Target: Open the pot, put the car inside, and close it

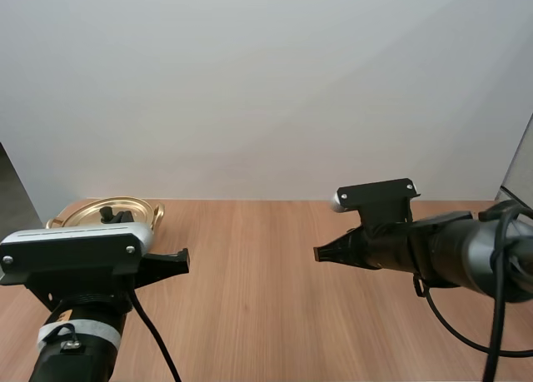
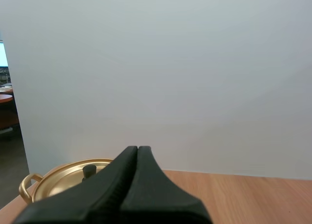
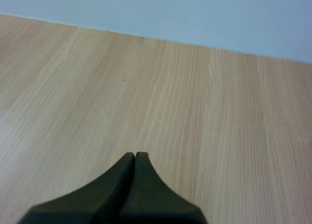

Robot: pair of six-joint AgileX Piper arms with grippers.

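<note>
Gold pot (image 1: 107, 212), black lid knob (image 2: 89, 171).

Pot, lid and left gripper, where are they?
pot (image 2: 22, 186), left wrist view, on its gold side handle.
lid (image 2: 63, 177), left wrist view, on its shiny gold top.
left gripper (image 2: 137, 149), left wrist view, between its shut jaws' tips.

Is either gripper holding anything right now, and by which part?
Nothing is held. The left gripper and right gripper are both shut empty, and neither touches the pot.
</note>
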